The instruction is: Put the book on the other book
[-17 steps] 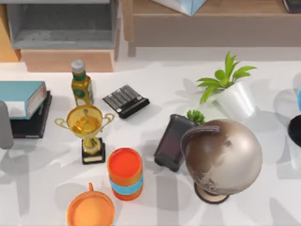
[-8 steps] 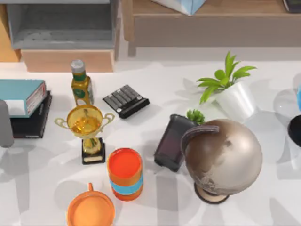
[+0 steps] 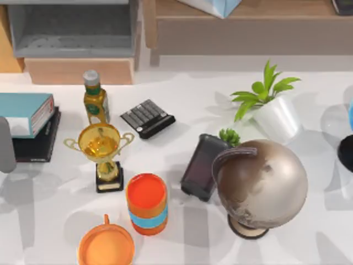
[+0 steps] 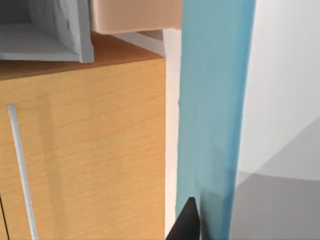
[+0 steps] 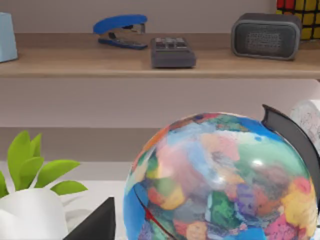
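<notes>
The book [image 3: 25, 113], thick and teal with white page edges, lies flat on top of the other book [image 3: 38, 141], a wide black one, at the table's left edge. A grey part of my left arm [image 3: 5, 146] stands just left of the stack, partly covering it. In the left wrist view the teal cover [image 4: 212, 110] runs close past the camera, and a dark tip of my left gripper [image 4: 187, 222] shows beside it. A dark tip of my right gripper [image 5: 97, 225] shows low in the right wrist view, near a colourful globe [image 5: 220, 180].
Right of the books stand an oil bottle [image 3: 95, 99], a gold trophy [image 3: 102, 152], a black keypad [image 3: 147, 117], an orange cup [image 3: 146, 203] and an orange bowl [image 3: 106, 245]. A dark device [image 3: 201, 165], a bronze globe [image 3: 262, 185] and a potted plant [image 3: 270, 107] crowd the right half.
The stacked books and my left arm hold still. Only the shadows at the table's left edge have shifted.
</notes>
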Controlling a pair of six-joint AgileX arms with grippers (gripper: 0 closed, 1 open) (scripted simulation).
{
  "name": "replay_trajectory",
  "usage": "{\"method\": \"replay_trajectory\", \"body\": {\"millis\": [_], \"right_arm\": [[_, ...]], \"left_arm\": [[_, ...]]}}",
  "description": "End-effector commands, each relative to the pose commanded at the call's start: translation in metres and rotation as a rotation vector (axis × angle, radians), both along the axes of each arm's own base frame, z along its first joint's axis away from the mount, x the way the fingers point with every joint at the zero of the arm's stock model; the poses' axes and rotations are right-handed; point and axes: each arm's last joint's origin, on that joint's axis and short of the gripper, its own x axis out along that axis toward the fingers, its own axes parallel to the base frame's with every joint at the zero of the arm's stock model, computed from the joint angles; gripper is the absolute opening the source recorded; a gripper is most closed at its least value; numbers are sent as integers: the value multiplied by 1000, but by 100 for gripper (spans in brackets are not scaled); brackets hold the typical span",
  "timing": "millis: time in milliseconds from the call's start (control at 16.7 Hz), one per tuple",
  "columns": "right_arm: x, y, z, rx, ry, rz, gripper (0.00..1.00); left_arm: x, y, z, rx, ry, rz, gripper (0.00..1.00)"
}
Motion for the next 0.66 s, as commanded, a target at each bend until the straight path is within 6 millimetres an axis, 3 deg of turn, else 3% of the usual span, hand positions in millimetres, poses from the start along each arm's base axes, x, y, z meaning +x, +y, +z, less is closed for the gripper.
{"method": "replay_trajectory", "body": {"millis": [300,660], "right_arm": [[0,0,0,0,0,0,100],[0,0,0,0,0,0,100]], "left_arm": [[0,0,0,0,0,0,98],[0,0,0,0,0,0,100]]}}
